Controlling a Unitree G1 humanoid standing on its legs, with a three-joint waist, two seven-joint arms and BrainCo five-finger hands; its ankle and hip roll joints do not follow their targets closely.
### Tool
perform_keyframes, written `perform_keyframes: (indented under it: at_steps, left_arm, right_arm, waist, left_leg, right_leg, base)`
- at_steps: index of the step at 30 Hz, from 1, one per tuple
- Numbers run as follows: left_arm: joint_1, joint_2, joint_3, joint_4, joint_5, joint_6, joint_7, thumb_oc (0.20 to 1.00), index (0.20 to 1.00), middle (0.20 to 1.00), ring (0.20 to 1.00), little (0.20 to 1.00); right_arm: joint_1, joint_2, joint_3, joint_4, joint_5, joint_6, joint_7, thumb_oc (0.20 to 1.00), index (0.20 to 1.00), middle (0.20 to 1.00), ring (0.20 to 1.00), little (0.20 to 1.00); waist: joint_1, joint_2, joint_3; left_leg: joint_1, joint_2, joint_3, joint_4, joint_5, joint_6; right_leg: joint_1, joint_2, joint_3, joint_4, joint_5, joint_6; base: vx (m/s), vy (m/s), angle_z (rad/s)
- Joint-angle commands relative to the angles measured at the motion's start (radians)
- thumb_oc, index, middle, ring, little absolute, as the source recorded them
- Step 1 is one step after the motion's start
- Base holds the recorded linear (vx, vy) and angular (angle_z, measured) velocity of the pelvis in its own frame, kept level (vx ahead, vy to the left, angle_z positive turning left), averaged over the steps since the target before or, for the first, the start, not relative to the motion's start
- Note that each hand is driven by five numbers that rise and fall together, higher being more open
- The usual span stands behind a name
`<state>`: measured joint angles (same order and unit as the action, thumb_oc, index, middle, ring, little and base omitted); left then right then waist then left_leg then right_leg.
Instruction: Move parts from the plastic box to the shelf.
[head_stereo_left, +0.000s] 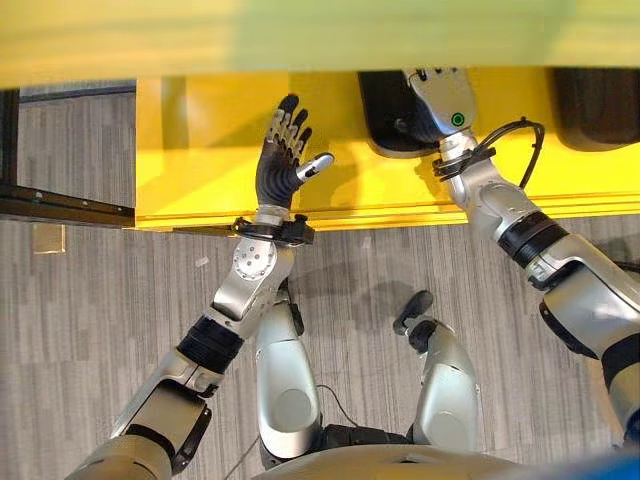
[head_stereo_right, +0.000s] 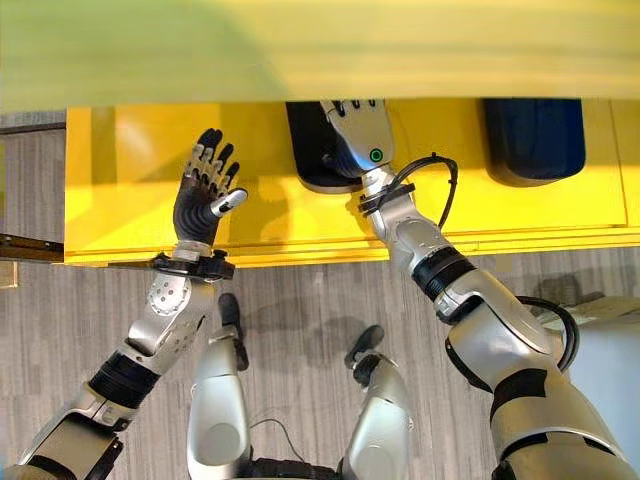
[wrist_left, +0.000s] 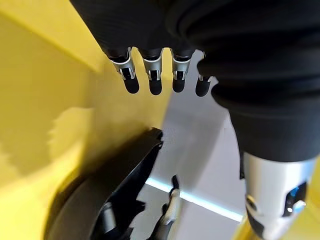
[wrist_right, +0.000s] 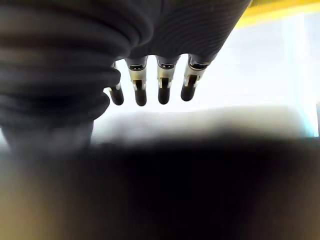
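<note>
Yellow painted metal, the flat board of a shelf (head_stereo_left: 200, 150), runs across the head views, with a second yellow board close above it cutting off the top of both pictures. Grey wood-patterned floor (head_stereo_left: 80, 300) lies below the shelf's front edge.

Two black moulded plastic parts rest on the shelf board. One black part (head_stereo_right: 310, 150) sits near the middle, its rounded end towards the front edge. Another black part (head_stereo_right: 535, 140) lies well apart from it, further to the robot's right.

The left robot hand (head_stereo_left: 283, 160) is held up over the shelf's front edge to the left of the middle part, palm showing, fingers straight and spread, thumb out to the side. It holds nothing and does not touch the part. In the left wrist view its dark-tipped fingers (wrist_left: 152, 80) hang straight in a row against the yellow wall, with the curved black edge of the part (wrist_left: 125, 175) past them.

The right robot hand (head_stereo_right: 360, 130) reaches in under the upper board, directly over the middle black part. In the right wrist view its fingers (wrist_right: 162, 85) hang straight and relaxed in a row above a dark blurred mass; whether they touch the part cannot be told.
</note>
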<state>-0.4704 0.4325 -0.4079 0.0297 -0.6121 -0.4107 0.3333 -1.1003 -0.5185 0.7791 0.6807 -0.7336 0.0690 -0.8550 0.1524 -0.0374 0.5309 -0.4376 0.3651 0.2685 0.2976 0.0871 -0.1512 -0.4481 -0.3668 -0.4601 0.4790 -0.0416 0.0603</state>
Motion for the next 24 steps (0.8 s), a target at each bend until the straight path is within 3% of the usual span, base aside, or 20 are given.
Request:
perform_keyframes:
  at_steps: [1, 2, 5, 13, 18, 21, 24]
  left_arm:
    - [-0.033, -0.034, -0.020, -0.167, 0.071, -0.159, 0.066, 1.000, 1.000, 1.000, 1.000, 1.000]
    - [-0.028, -0.026, -0.008, -0.198, 0.089, -0.194, 0.083, 1.000, 1.000, 1.000, 1.000, 1.000]
    - [-0.008, -0.034, 0.021, -0.250, 0.101, -0.188, 0.098, 1.000, 1.000, 1.000, 1.000, 1.000]
    - [0.050, -0.048, 0.039, -0.287, 0.104, -0.169, 0.117, 1.000, 1.000, 1.000, 1.000, 1.000]
    - [0.088, -0.048, 0.049, -0.310, 0.138, -0.188, 0.140, 1.000, 1.000, 1.000, 1.000, 1.000]
    - [0.125, -0.053, 0.073, -0.324, 0.171, -0.159, 0.145, 1.000, 1.000, 1.000, 1.000, 1.000]
    - [0.176, -0.035, 0.112, -0.338, 0.171, -0.156, 0.148, 1.000, 1.000, 1.000, 1.000, 1.000]
  right_arm:
    - [-0.051, -0.035, -0.108, -0.128, 0.033, -0.043, -0.179, 1.000, 1.000, 1.000, 1.000, 1.000]
    - [-0.040, -0.041, -0.165, -0.207, 0.049, -0.091, -0.197, 1.000, 1.000, 1.000, 1.000, 1.000]
    - [0.006, -0.040, -0.261, -0.389, 0.025, -0.159, -0.122, 1.000, 1.000, 1.000, 1.000, 1.000]
    - [0.148, -0.027, -0.290, -0.621, 0.077, -0.142, 0.054, 1.000, 1.000, 1.000, 1.000, 1.000]
    - [0.260, -0.019, -0.324, -0.766, 0.119, -0.141, 0.060, 1.000, 1.000, 1.000, 1.000, 1.000]
    - [0.357, -0.015, -0.368, -0.851, 0.200, -0.148, 0.060, 1.000, 1.000, 1.000, 1.000, 1.000]
    - [0.465, -0.039, -0.423, -0.911, 0.266, -0.202, 0.059, 1.000, 1.000, 1.000, 1.000, 1.000]
  waist:
    - [0.001, 0.040, -0.011]
    - [-0.007, 0.046, -0.011]
    - [-0.027, 0.060, -0.011]
    - [-0.055, 0.068, -0.011]
    - [-0.076, 0.074, -0.011]
    - [-0.095, 0.078, -0.011]
    - [-0.109, 0.076, -0.011]
  left_leg:
    - [-0.006, -0.025, 0.063, 0.015, -0.050, 0.014]
    - [0.001, -0.031, 0.069, 0.011, -0.053, 0.014]
    - [0.018, -0.037, 0.082, 0.004, -0.060, 0.014]
    - [0.028, -0.036, 0.099, 0.000, -0.065, 0.017]
    - [0.044, -0.038, 0.113, -0.007, -0.068, 0.022]
    - [0.076, -0.044, 0.119, -0.015, -0.072, 0.027]
    - [0.107, -0.047, 0.121, -0.023, -0.075, 0.029]
  right_leg:
    - [-0.021, 0.030, -0.004, 0.091, -0.085, 0.054]
    - [-0.021, 0.029, 0.000, 0.091, -0.089, 0.055]
    - [-0.023, 0.026, 0.015, 0.101, -0.108, 0.054]
    - [-0.031, 0.027, 0.036, 0.108, -0.123, 0.049]
    - [-0.025, 0.035, 0.048, 0.106, -0.127, 0.046]
    - [-0.002, 0.044, 0.061, 0.108, -0.138, 0.043]
    - [0.022, 0.051, 0.070, 0.105, -0.144, 0.042]
  base:
    - [0.01, 0.129, -0.06]
    - [0.01, 0.143, -0.05]
    - [0.00, 0.115, -0.01]
    - [-0.01, 0.056, -0.04]
    - [-0.02, 0.037, -0.06]
    - [-0.02, 0.055, -0.12]
    - [-0.01, 0.003, -0.09]
